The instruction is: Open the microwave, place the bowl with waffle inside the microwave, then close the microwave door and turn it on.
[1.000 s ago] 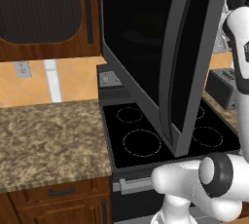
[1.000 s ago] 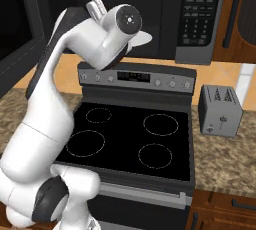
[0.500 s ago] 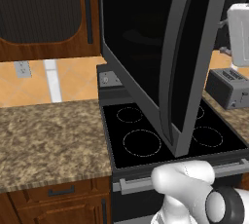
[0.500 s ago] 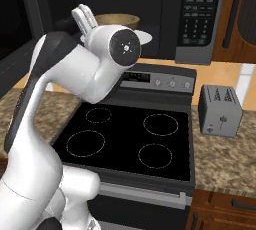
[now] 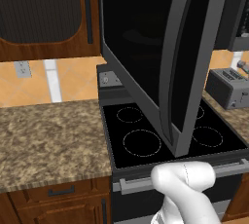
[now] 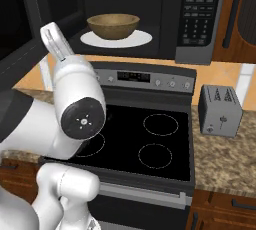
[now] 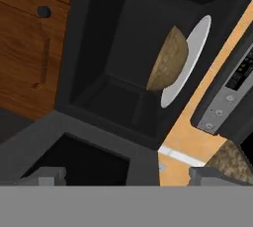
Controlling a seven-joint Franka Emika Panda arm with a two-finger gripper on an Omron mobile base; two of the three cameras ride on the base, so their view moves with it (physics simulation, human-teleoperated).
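Standing wide apart and holding nothing, the jaws of the gripper [image 7: 126,174] show at 6 o'clock in the hand view, short of the microwave [image 7: 123,63]. The bowl [image 6: 113,25] sits on the white plate [image 6: 116,38] inside the cavity, at 12 o'clock in the right base view. The door [image 5: 160,57] hangs open over the stove [image 6: 145,141], the toaster [image 6: 220,110] at 3 o'clock.

We see even, soft rendered light, all views sharp and free of blur. The microwave [image 6: 125,14] cavity lies dim; faint sheen marks its open microwave door [image 5: 146,47].
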